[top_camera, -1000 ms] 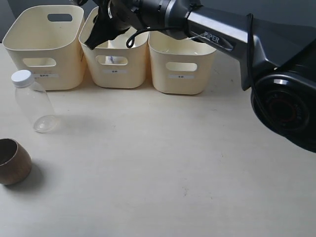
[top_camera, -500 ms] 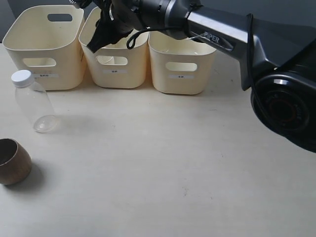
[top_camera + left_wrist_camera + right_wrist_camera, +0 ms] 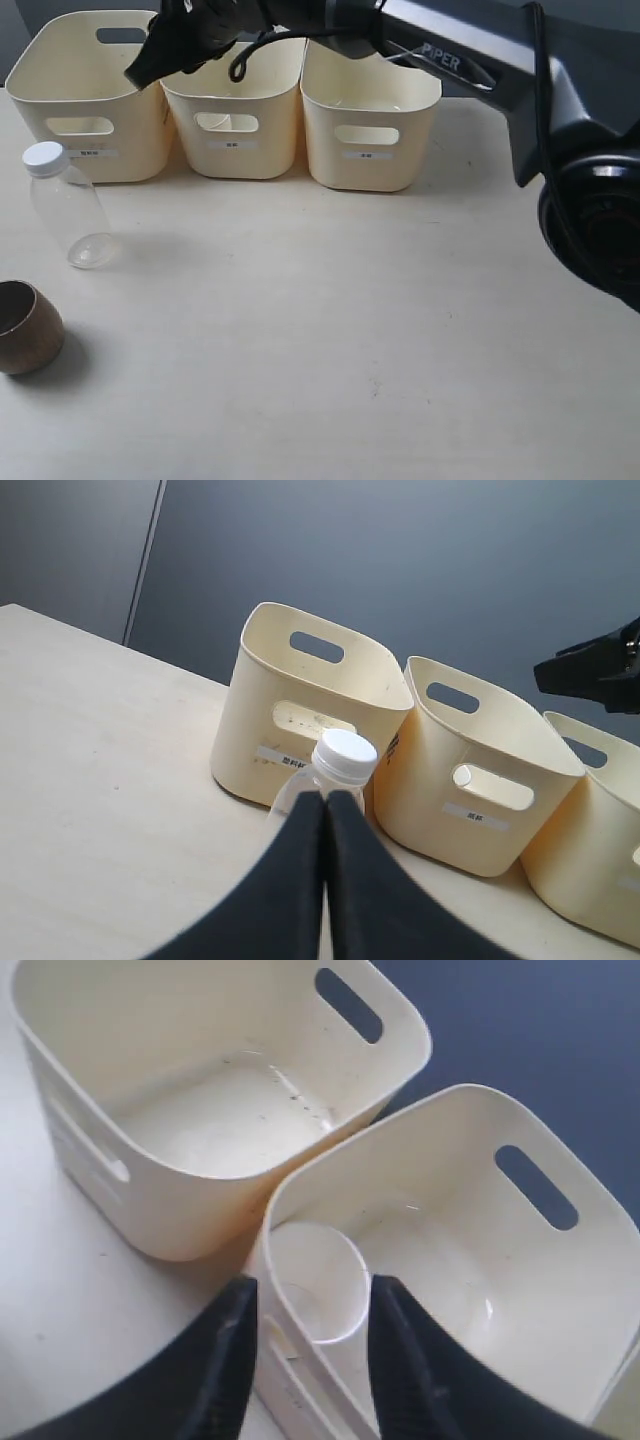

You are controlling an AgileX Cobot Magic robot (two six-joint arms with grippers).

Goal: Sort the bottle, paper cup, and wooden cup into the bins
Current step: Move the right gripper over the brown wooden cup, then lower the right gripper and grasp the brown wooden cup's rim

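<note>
1. Bottle (image 3: 68, 212): clear plastic with a white screw cap, standing on the pale worktop (image 3: 330, 330) at the exterior view's left, just in front of the left bin (image 3: 95, 95). Nothing grips it. In the left wrist view it shows just beyond the fingertips.

2. Wooden cup (image 3: 27, 327): dark brown, squat, upright on the worktop at the near left edge, apart from the bottle and nearer the camera.

3. Paper cup (image 3: 318, 1282): white, inside the middle bin (image 3: 450, 1260), against the wall that faces the left bin. Whether it stands or lies I cannot tell. Seen only from the right wrist.

4. Bins: three cream tubs in a row at the far side of the worktop, side by side, each with oval handle cutouts and a small white label in front. The left bin holds nothing visible. The right bin (image 3: 370, 125) has its interior only partly in view.

5. Right hand (image 3: 150, 60): reaching across from the right on a dark arm (image 3: 450, 60) marked PIPER, hanging above the gap between left and middle bins. Its fingers (image 3: 225, 1370) are spread apart, gripping nothing.

6. Left hand (image 3: 322, 805): low over the worktop, pointing at the bottle. Its two dark fingers are pressed together at the tips, empty.
</note>
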